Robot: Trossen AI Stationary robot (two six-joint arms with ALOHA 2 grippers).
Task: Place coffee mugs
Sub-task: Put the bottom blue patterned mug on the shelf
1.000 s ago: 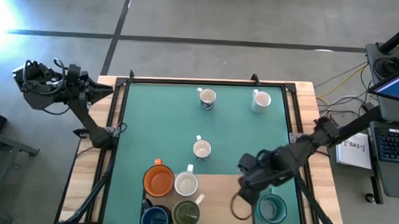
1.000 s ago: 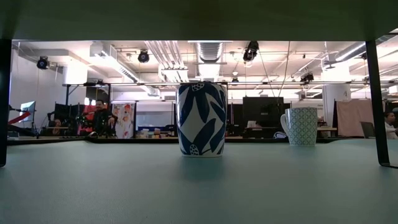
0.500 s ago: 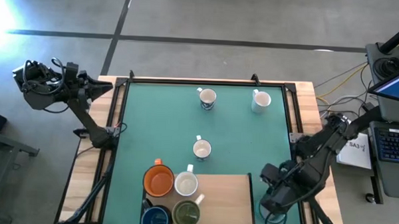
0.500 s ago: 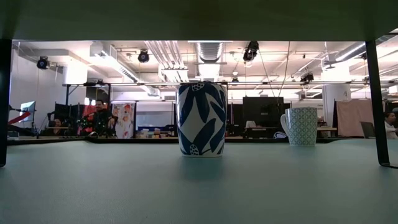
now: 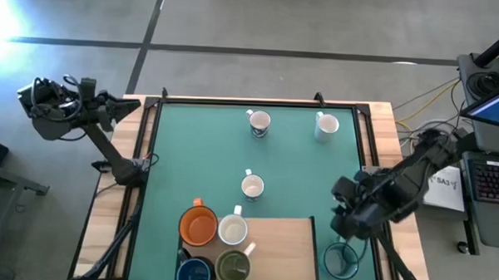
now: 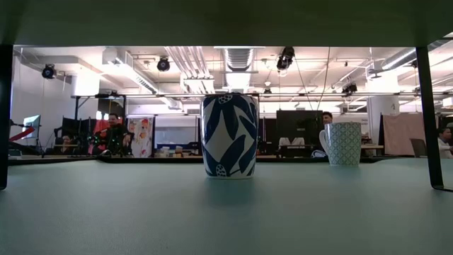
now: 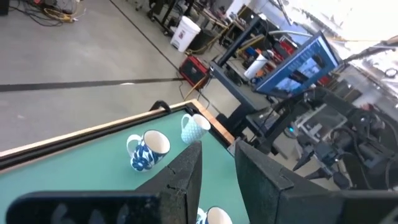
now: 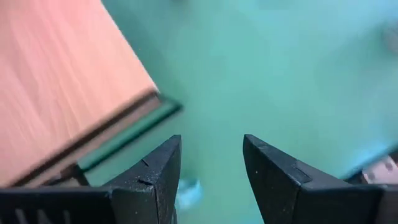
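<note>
My right gripper [image 5: 344, 232] [image 8: 211, 143] is open and empty above the green mat, just beyond the teal mug [image 5: 341, 260], which stands on the mat near the front right corner. A blue-patterned mug [image 5: 258, 123] [image 6: 228, 136] and a white mug [image 5: 326, 125] [image 6: 343, 144] stand at the far side, and a white mug [image 5: 252, 187] at the middle. The orange [image 5: 200, 226], white [image 5: 232, 231], dark blue [image 5: 195, 274] and olive [image 5: 233, 268] mugs cluster at the front. My left gripper [image 5: 132, 111] [image 7: 219, 149] waits beyond the table's left edge, its fingers a little apart.
A wooden board [image 5: 277, 249] [image 8: 56, 93] stands on black legs above the mat [image 5: 191, 155] at the front, between the mug cluster and the teal mug. A black frame [image 5: 370, 144] rims the table. A laptop and papers [image 5: 448, 184] lie off the right edge. People show in the room behind.
My right gripper has swung from over the wooden board toward the table's right edge, passing over the teal mug, and then has drawn back toward the far edge. The teal mug now stands free on the mat in front of it.
</note>
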